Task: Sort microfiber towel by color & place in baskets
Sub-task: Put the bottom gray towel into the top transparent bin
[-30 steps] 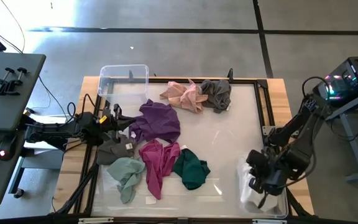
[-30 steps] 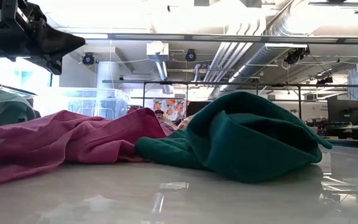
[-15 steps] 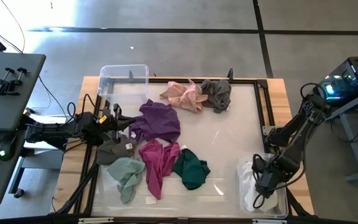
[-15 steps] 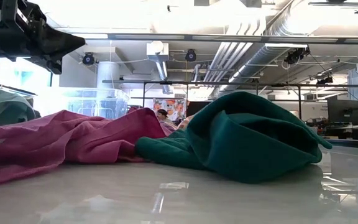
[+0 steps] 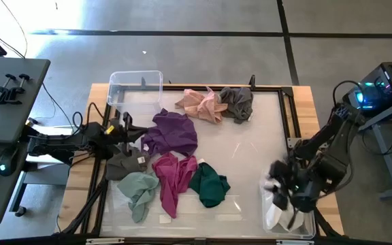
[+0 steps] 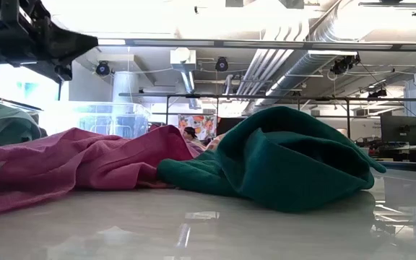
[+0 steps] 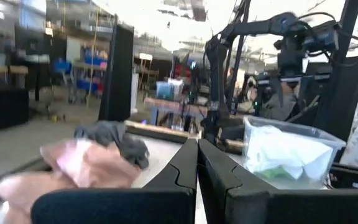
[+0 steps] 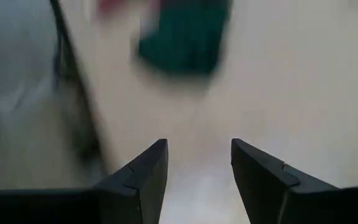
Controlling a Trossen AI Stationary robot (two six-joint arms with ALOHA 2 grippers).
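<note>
Lying in a loose heap across the table (image 5: 250,146), the towels sit apart by colour: a purple towel (image 5: 172,133) near the middle, a pink towel (image 5: 200,104) and a grey towel (image 5: 237,103) touching each other at 12 o'clock, and a magenta towel (image 5: 173,177), a dark green towel (image 5: 209,185) and a pale green towel (image 5: 139,190) bunched together at 6 to 7 o'clock. A darker grey towel (image 5: 123,164) lies at 9 o'clock. The small basket (image 5: 135,87) stands at the 11 o'clock corner; the larger basket (image 5: 272,216), at 4 to 5 o'clock, holds a white towel (image 5: 271,204). The right gripper (image 8: 194,163) hangs above that larger basket, fingers parted and holding nothing. The left gripper (image 7: 197,168) waits at 9 o'clock beside the purple towel, fingers pressed together, empty.
</note>
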